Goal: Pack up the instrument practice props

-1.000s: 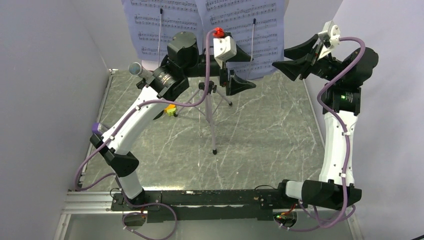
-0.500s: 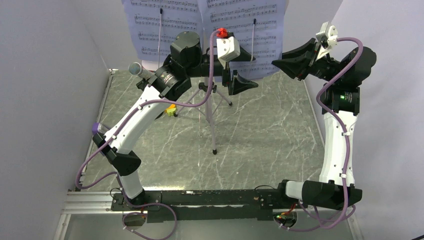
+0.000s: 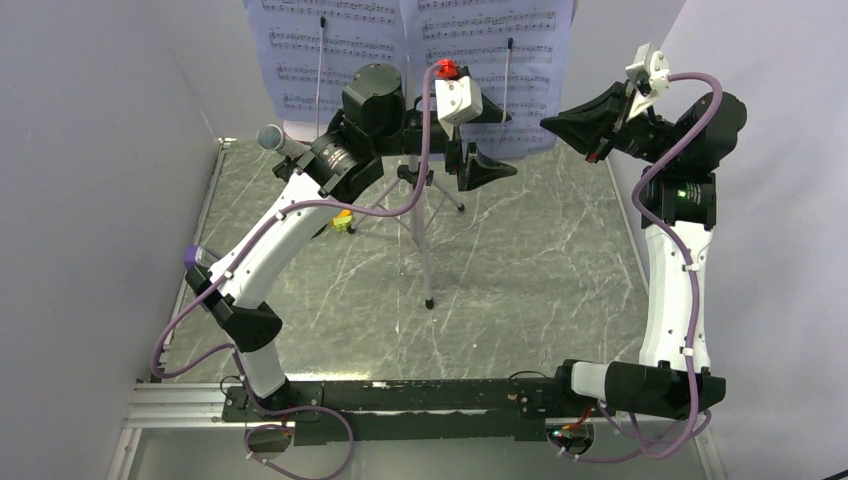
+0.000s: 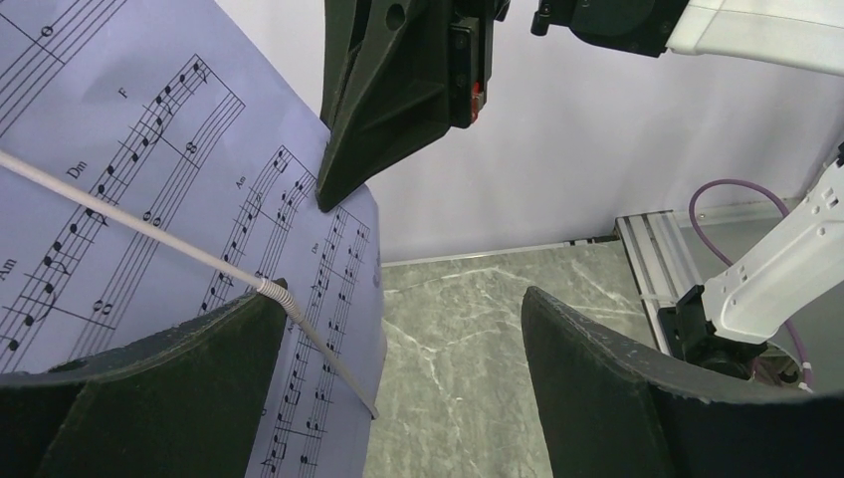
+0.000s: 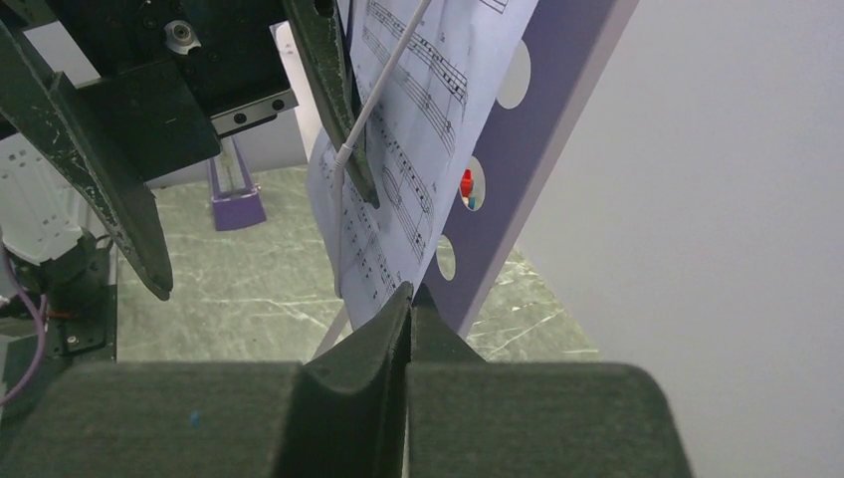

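White sheet-music pages rest on the purple perforated music stand, whose tripod legs stand mid-table. My right gripper is shut on the lower right edge of the right-hand sheet-music page, which enters between the tips of the right gripper. My left gripper hangs open in front of that same page, nothing between its fingers. A wire page holder lies across the sheet. The silver microphone, the orange-and-yellow-green block and the purple metronome sit at the left.
Grey walls close the table in on the left, back and right. A metal rail runs along the left edge. The left arm stretches over the block and hides most of the metronome from above.
My right gripper has gone from partly open to shut on the page's right edge. The left gripper kept its height and stayed open.
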Motion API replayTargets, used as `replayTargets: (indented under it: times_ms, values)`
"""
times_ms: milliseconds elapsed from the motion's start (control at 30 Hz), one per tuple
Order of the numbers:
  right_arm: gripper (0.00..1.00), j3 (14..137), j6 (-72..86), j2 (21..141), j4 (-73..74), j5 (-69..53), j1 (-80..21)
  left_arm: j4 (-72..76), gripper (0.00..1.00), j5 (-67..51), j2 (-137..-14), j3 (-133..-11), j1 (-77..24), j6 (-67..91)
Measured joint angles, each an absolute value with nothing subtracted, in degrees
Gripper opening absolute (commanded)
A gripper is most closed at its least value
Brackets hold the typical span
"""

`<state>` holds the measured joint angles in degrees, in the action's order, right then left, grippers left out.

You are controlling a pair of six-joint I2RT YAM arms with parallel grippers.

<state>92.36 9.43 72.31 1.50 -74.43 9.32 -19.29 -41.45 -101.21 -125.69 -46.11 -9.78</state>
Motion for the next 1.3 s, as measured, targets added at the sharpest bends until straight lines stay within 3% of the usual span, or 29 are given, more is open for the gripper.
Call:
replayTargets:
  times_ms: [267,533,733,1033,1300]
  values:
    - [0.0,94.91,7.77,72.12,4.89,-71.42,9.72,-19.55,0.9,-41.06,-101.21,-125.73,-46.22,-10.13]
    - [0.0,99.46,5.02,69.56,9.91,-60.88,14.96,-21.39,0.9,-40.64,-101.19,-126.65,-46.3,-11.77]
    - [0.0,98.85,7.38,66.98,7.55,-56.64,22.63,-22.02,0.9,-40.64,-101.19,-126.65,-46.37,-12.71]
    - [0.0,86.41,16.01,61.1,-3.25,-55.53,37.23,-22.22,0.9,-40.05,-100.92,-126.65,-46.48,-13.06]
    - [0.0,82.37,25.12,59.96,-11.9,-57.23,50.63,-22.59,0.9,-38.65,-100.38,-126.65,-46.54,-13.76]
